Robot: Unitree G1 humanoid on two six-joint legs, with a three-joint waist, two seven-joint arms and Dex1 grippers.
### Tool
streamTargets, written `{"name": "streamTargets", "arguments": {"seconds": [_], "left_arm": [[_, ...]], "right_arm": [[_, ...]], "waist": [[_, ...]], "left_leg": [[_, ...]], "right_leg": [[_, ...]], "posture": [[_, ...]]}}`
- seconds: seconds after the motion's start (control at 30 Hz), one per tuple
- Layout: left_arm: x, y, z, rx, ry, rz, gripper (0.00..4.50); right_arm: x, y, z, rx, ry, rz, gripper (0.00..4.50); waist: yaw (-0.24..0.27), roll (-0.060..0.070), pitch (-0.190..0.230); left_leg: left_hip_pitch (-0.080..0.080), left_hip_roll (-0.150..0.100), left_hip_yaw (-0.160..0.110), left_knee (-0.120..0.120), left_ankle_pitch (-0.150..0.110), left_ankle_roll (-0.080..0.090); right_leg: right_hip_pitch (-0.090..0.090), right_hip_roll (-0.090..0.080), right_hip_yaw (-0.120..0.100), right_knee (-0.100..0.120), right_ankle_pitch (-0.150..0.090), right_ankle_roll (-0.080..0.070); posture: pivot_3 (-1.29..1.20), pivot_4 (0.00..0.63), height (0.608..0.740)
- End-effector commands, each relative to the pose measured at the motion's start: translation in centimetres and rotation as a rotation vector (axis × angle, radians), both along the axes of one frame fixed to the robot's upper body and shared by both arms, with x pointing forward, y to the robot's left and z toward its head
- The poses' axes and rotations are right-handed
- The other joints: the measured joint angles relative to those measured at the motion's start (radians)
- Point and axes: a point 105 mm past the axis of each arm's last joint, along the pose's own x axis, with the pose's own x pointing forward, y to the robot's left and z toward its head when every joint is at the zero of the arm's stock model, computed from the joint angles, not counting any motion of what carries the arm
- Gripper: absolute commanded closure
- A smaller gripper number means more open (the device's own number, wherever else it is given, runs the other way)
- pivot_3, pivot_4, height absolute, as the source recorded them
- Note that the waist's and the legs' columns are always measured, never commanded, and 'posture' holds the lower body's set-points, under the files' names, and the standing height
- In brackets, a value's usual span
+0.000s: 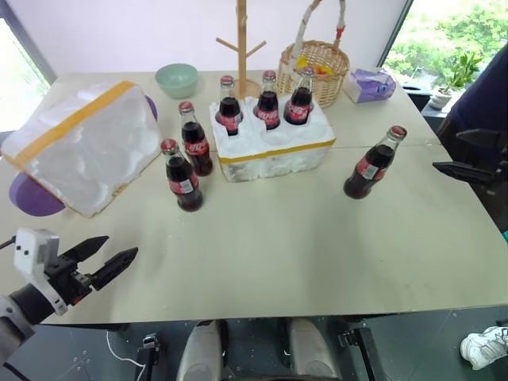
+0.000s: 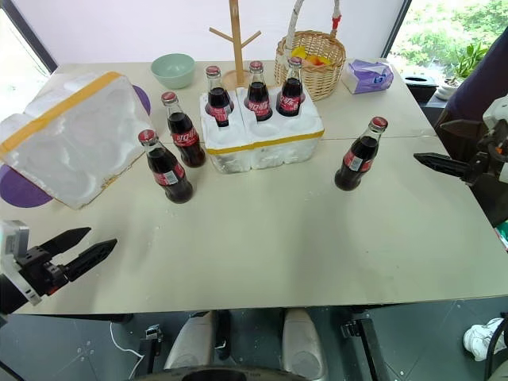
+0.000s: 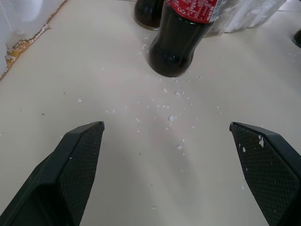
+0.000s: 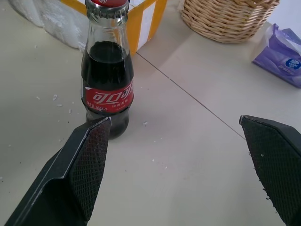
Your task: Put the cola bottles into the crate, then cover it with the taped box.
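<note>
Left wrist view: claw (image 3: 167, 141) spread wide

Six small glass cola bottles, dark with red labels and red caps, all stand upright. Three (image 1: 267, 99) sit in the holes along the far row of the crate (image 1: 274, 147), a low white foam block with a thin yellow band, set toward the far middle of the tabletop (image 1: 302, 254). Two (image 1: 189, 163) stand just beside the crate's left end. One (image 1: 373, 163) stands alone, apart toward the right edge. The taped box (image 1: 83, 144), white foam with an orange-yellow band, lies tilted near the left edge.
</note>
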Motion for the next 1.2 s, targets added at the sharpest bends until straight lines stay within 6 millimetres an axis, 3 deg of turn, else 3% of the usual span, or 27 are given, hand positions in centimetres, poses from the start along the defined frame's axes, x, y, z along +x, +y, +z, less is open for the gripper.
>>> {"name": "streamTargets", "arguments": {"seconds": [0.03, 0.2, 0.43, 0.6, 0.7, 0.83, 1.0, 1.2], "left_arm": [[0.4, 0.1, 0.8, 0.041, -0.036, 0.003, 0.03], [1.0, 0.9, 1.1, 0.005, -0.044, 0.057, 0.03], [2.2, 0.4, 2.0, -0.01, -0.108, 0.034, 0.03], [4.2, -1.4, 3.8, -0.02, -0.19, -0.046, 0.03], [5.5, -2.7, 4.6, -0.02, -0.213, -0.116, 0.03], [7.4, -3.7, 5.0, -0.015, -0.233, -0.176, 0.03], [9.5, -5.1, 4.8, 0.007, -0.245, -0.256, 0.03], [11.3, -6.1, 4.0, 0.056, -0.246, -0.325, 0.03]], "right_arm": [[0.1, 0.0, 1.0, -0.002, -0.051, 0.001, 0.0], [0.3, -0.1, 1.1, 0.007, -0.069, -0.016, 0.0], [0.7, 0.0, 1.1, 0.089, -0.073, -0.037, 0.0], [-0.1, 1.2, 4.5, 0.095, -0.087, 0.045, 0.0], [-1.4, 3.4, 7.9, 0.088, -0.089, 0.165, 0.0], [-4.1, 7.7, 10.4, 0.077, -0.021, 0.371, 0.0], [-7.4, 12.7, 11.4, 0.059, 0.042, 0.588, 0.0], [-9.0, 15.4, 11.2, 0.054, 0.056, 0.679, 0.0]], "waist": [[0.0, 0.0, 0.0], [0.002, 0.0, 0.0], [0.003, 0.0, 0.0], [0.004, 0.001, 0.0], [0.004, 0.005, 0.002], [0.005, 0.007, 0.001], [0.005, 0.007, 0.001], [0.008, 0.007, 0.001]], "left_leg": [[0.0, 0.0, 0.0, 0.0, 0.0, 0.0], [0.0, 0.0, 0.0, 0.0, 0.0, 0.0], [0.0, 0.0, 0.0, 0.0, 0.0, 0.0], [0.0, 0.0, 0.0, 0.001, 0.0, 0.0], [0.0, 0.0, 0.0, 0.001, 0.0, 0.0], [0.0, 0.0, -0.001, -0.001, 0.0, 0.0], [0.0, 0.001, 0.0, 0.0, 0.0, 0.0], [0.0, 0.0, 0.0, 0.0, 0.0, 0.0]], "right_leg": [[0.0, 0.0, 0.0, 0.0, 0.0, 0.0], [0.0, 0.0, 0.0, 0.0, 0.0, 0.0], [0.0, 0.0, 0.0, 0.0, 0.0, 0.0], [0.001, 0.0, 0.0, 0.001, 0.0, 0.0], [0.001, 0.001, 0.0, 0.001, 0.0, 0.0], [0.0, 0.002, 0.0, 0.001, 0.0, 0.0], [0.0, 0.002, 0.0, 0.001, 0.0, 0.0], [0.0, 0.001, 0.0, 0.001, 0.0, 0.0]], "posture": [[0.0, 0.15, 0.74], [0.0, 0.15, 0.74], [0.0, 0.15, 0.74], [0.0, 0.15, 0.74], [0.0, 0.15, 0.74], [0.0, 0.15, 0.74], [0.0, 0.15, 0.74], [0.0, 0.15, 0.74]]}}
